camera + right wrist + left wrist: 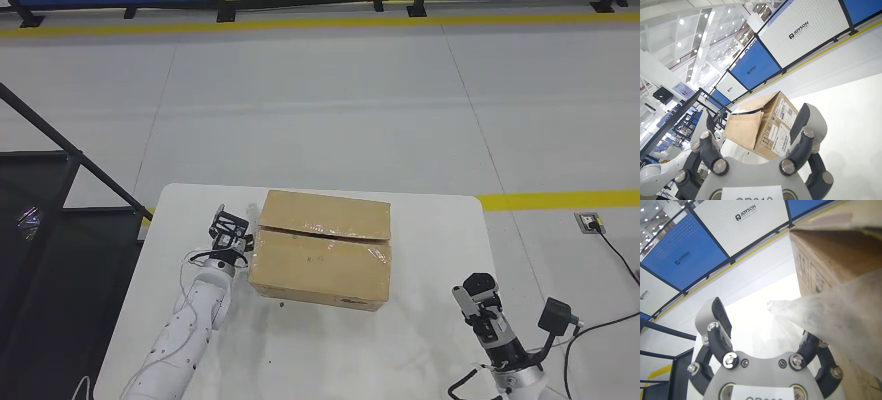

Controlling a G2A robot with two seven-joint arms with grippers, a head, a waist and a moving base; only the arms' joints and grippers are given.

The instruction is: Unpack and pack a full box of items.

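- Top view: the cardboard box sits mid-way across the white table, top flaps folded over, with a seam running across the lid.
- Right wrist view: one top flap sits slightly proud, with a dark gap at the seam and ragged edges. It does not look sealed flat. Contents are hidden.
- The left gripper is just beside the box's left end, near the top edge. Can't tell whether it touches.
- Left wrist view: one finger pad stands wide off centre and the linkage is spread, so I read the jaws as apart with the free end of a pale strip between them. The other finger is behind the same blurred pale strip close to the lens. Can't identify it.
- The right gripper is well apart from the box, over the near right part of the table. Its fingers are spread and hold nothing.
- Progress, my read: very start. The flaps aren't opened and nothing has been lifted out, so the whole unpack and the whole repack are left.
- Likely next step: grip the pale strip at the box's left end and pull it away to the left. The loose strip should give easily. The risk is the box sliding on the table instead of the strip coming away.
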